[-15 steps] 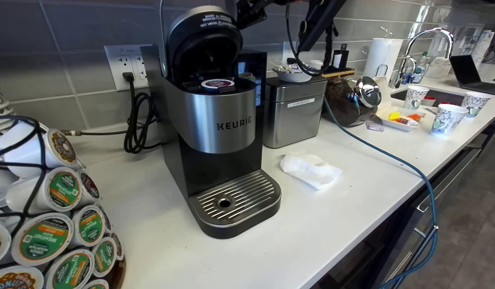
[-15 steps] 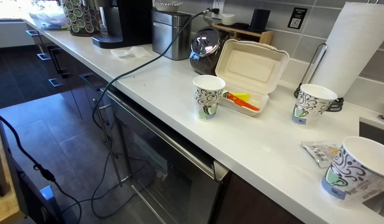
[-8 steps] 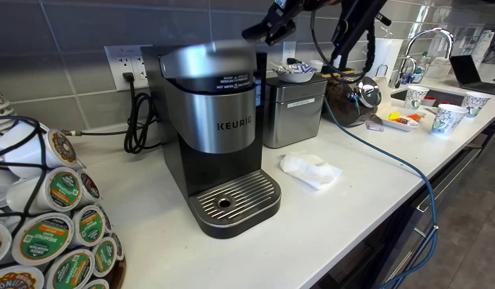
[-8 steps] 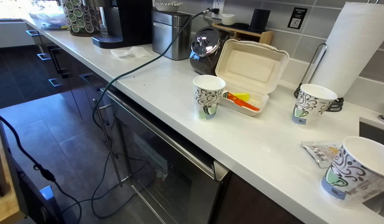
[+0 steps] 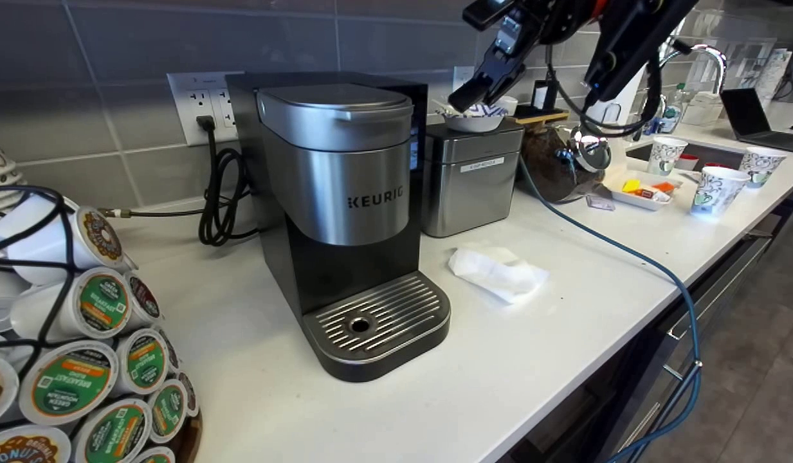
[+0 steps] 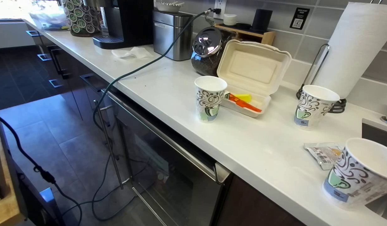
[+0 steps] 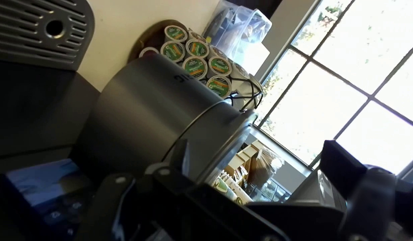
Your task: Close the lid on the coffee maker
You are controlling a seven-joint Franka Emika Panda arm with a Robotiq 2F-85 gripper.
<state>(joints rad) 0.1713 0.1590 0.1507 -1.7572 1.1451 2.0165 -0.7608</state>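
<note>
The coffee maker (image 5: 351,193) stands upright on the counter, silver and black. Its lid (image 5: 337,106) lies flat and closed on the head, flush with the body. The wrist view shows the coffee maker (image 7: 149,107) and the side of the closed lid (image 7: 209,134). In an exterior view the coffee maker (image 6: 133,25) is cut off at the top, so its lid is out of view there. My gripper (image 5: 473,56) is in the air to the right of the lid, apart from it. In the wrist view the gripper (image 7: 258,152) has its fingers spread with nothing held between them.
A pod rack (image 5: 103,308) stands left of the coffee maker. A steel box (image 5: 473,186) with a bowl (image 5: 474,122) on top stands to its right, below my gripper. A blue cable (image 5: 621,251) crosses the counter. A crumpled napkin (image 5: 497,273) lies near the drip tray.
The lid has swung down from raised open to closed, covering the pod seen inside earlier. My gripper has moved right, away from the coffee maker.
</note>
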